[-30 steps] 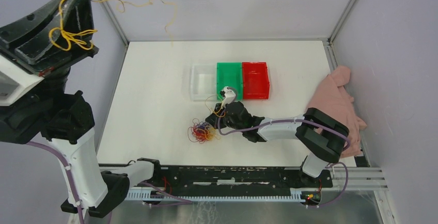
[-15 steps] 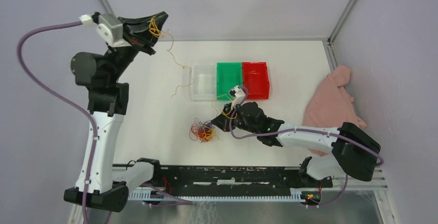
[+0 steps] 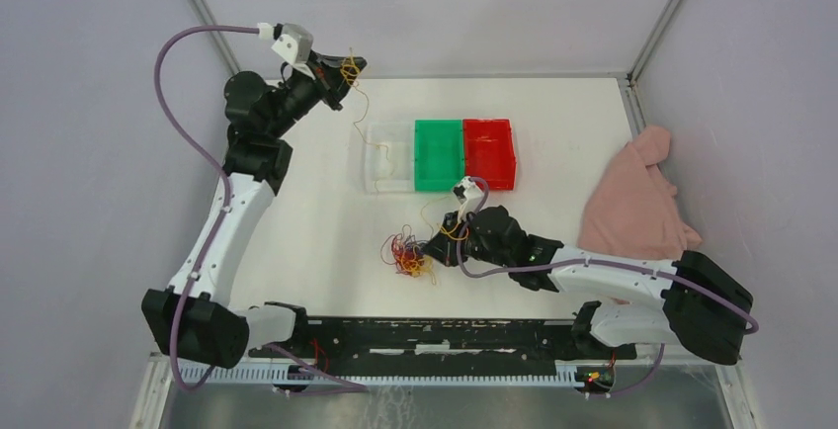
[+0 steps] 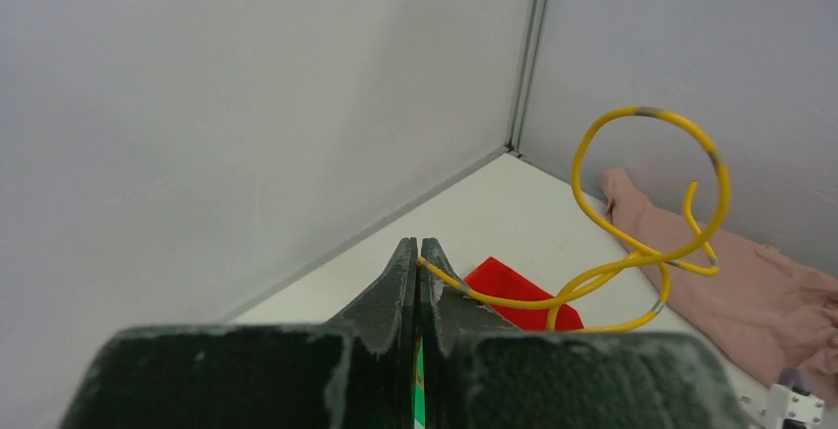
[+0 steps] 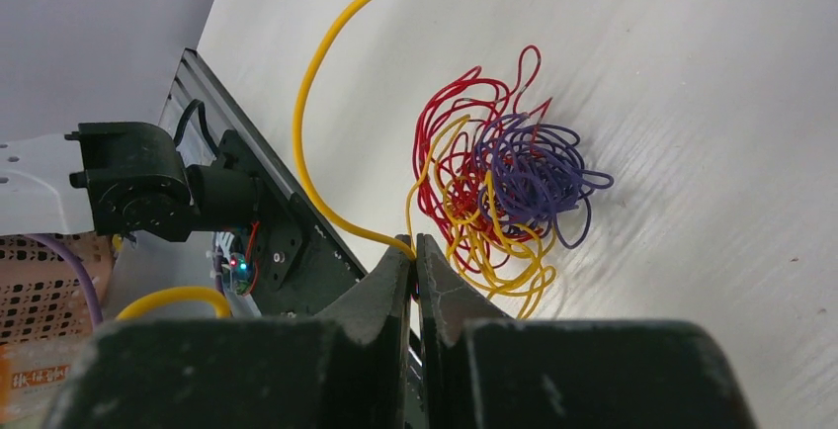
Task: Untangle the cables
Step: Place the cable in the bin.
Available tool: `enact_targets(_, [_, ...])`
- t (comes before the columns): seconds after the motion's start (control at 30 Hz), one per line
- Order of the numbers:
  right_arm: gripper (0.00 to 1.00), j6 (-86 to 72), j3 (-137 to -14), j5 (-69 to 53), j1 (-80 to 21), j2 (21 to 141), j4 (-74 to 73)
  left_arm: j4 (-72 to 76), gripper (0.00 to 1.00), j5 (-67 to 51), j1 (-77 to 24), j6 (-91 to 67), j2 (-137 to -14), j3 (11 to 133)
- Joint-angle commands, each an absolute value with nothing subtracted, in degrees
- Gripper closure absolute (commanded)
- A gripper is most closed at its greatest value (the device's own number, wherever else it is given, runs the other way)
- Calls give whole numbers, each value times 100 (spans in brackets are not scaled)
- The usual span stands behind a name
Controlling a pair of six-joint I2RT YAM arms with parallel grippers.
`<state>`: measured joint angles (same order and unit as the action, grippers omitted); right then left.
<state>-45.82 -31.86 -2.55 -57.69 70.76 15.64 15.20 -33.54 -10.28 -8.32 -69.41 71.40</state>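
Left end effector (image 4: pixel 416 251), raised over the far left of the counter (image 3: pixel 316 231), is clamped shut on a yellow cable (image 4: pixel 642 111) that curls out past its tips. The cable's loose tail dangles at the clear bin (image 3: pixel 400 177). Right end effector (image 5: pixel 412 246), low over the counter, is pinched shut on a yellow strand (image 5: pixel 298 123), with the tangle (image 5: pixel 504 192) of red, yellow and purple cables just beside its tips. A green bin (image 3: pixel 438 154) and red bin (image 3: pixel 489 152) adjoin the clear one, and a pink cloth (image 3: pixel 632 202) lies at the right. Since half a second ago the left arm has swung toward the bins, and the tangle has slid slightly rightward.
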Motion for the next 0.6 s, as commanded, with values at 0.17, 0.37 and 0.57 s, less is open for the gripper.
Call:
enact_targets(0.17, [91, -4504, -3122, 48, -5753, 6452, 1296, 1787, 97, -3178, -1300, -388, -8034, 7224])
enact_targets(0.37, [91, -4364, -3141, 246, -5745, 6206, 981, 1703, 97, -3154, -1360, -81, -8784, 7640])
enact_targets(0.57, [92, -4257, -3232, 394, -5713, 6105, 692, 1449, 97, -3027, -1378, 712, -9298, 7695])
